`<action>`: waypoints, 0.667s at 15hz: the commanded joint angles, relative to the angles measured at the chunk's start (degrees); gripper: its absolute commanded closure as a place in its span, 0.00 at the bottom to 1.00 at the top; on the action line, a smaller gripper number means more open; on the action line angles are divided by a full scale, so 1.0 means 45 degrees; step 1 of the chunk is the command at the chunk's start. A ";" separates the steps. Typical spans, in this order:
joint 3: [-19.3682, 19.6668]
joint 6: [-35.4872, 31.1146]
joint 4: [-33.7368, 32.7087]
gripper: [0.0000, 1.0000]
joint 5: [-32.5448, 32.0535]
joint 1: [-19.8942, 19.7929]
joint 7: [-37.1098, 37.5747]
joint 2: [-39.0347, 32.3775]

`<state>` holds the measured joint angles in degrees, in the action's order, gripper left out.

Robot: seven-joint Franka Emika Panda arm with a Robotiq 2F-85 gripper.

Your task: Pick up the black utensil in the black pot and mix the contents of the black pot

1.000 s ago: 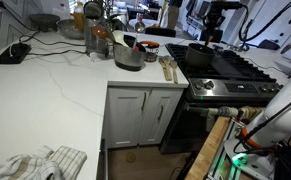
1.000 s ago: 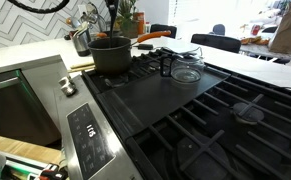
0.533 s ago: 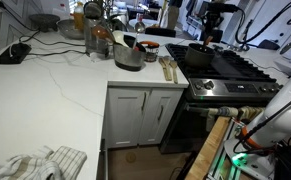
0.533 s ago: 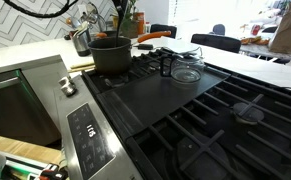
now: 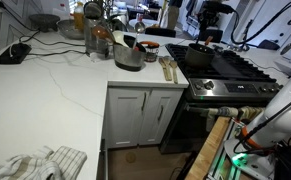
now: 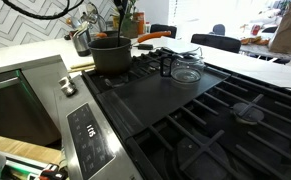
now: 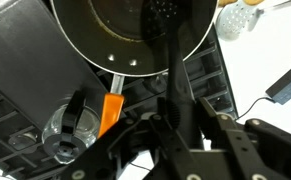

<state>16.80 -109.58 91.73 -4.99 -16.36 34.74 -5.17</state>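
Observation:
The black pot (image 7: 105, 35) fills the top of the wrist view, with an orange handle (image 7: 111, 112) pointing toward me. It stands on the stove's front burner in both exterior views (image 5: 198, 55) (image 6: 110, 54). The black utensil (image 7: 171, 60) reaches from my jaws into the pot, and its slotted head lies over the pot's bottom. My gripper (image 7: 175, 118) is shut on the utensil's handle, right above the pot's near rim. In an exterior view my gripper (image 5: 211, 33) hangs just over the pot.
A clear glass jug sits on the stove beside the pot. A shiny steel pot and pale tan utensils (image 5: 168, 68) sit on the white counter (image 5: 55, 85). A cloth (image 5: 37, 163) lies at the counter's near corner.
The arm and its cable have shifted slightly above the pot. The pot and the things around it have not moved.

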 commanded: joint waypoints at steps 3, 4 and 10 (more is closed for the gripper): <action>-0.0134 0.0570 0.0479 0.91 0.2089 -0.0053 -0.2031 0.0528; -0.0104 0.1304 0.0316 0.91 0.2056 -0.0084 -0.2515 0.0481; 0.0094 0.3850 -0.0029 0.91 0.1089 -0.0180 -0.3699 0.0428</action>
<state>16.79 -96.20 91.00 1.41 -16.79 19.03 -3.17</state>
